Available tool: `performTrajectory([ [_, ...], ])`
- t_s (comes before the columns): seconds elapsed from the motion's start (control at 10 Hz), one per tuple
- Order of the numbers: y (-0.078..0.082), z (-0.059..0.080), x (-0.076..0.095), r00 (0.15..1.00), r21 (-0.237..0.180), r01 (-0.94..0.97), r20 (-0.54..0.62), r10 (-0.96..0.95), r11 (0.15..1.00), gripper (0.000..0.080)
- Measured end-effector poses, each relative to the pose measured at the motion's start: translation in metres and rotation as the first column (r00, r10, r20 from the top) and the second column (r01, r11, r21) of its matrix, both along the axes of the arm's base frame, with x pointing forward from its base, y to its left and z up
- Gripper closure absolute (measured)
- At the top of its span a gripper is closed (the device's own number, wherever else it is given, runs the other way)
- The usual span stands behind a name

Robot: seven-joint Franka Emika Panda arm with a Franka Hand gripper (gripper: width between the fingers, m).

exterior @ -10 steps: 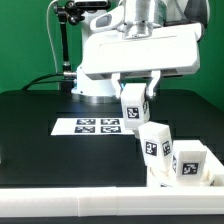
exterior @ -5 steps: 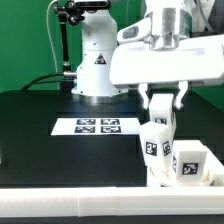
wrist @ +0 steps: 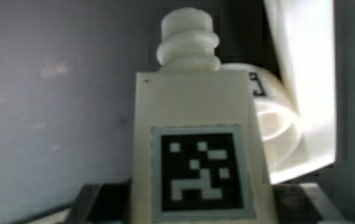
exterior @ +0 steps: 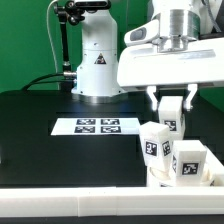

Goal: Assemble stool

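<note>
leg (wrist: 192, 110): white plastic block w/ sq tag, ribbed peg tip.
gripper (exterior: 172, 105): I read it clamped on the leg.

A black bench (exterior: 35, 140) fills the middle of the exterior view, its surface matte and dark. On it lies the marker board (exterior: 97, 126), a thin flat white sheet with a two-by-two grid of black-and-white square tags, set about midway between the near and far edges. Along the bench's near edge runs a white rail (exterior: 60, 200), low and pale. At the far side, toward the exterior view's left, a black stand (exterior: 62, 45) rises upright with a dark fitting at its top, and a black cable (exterior: 38, 80) curves down beside it. Behind everything hangs a green backdrop (exterior: 22, 40).
</note>
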State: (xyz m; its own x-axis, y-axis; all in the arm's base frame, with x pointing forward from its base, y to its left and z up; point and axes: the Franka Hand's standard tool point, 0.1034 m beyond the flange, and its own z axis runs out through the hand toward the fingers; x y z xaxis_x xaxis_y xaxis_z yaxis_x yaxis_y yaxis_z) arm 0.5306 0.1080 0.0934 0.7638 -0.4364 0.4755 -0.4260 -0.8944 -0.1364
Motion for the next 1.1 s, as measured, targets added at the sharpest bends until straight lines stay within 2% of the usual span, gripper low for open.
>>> performTrajectory([
  [0.2, 0.021, 0.007, 0.015, 1.0, 0.031, -0.021, -0.019, 0.022, 0.999, 0.0461],
  [0.4, 0.04, 0.016, 0.038, 0.999, 0.054, -0.045, -0.025, 0.046, 0.998, 0.0461],
  [0.8, 0.036, 0.016, 0.043, 0.997, 0.037, -0.067, -0.023, 0.068, 0.997, 0.0461],
  [1.0, 0.025, 0.025, 0.058, 0.993, 0.001, -0.116, -0.014, 0.116, 0.993, 0.0461],
  [1.1, 0.016, 0.029, 0.071, 0.99, -0.021, -0.14, -0.007, 0.139, 0.99, 0.0461],
])
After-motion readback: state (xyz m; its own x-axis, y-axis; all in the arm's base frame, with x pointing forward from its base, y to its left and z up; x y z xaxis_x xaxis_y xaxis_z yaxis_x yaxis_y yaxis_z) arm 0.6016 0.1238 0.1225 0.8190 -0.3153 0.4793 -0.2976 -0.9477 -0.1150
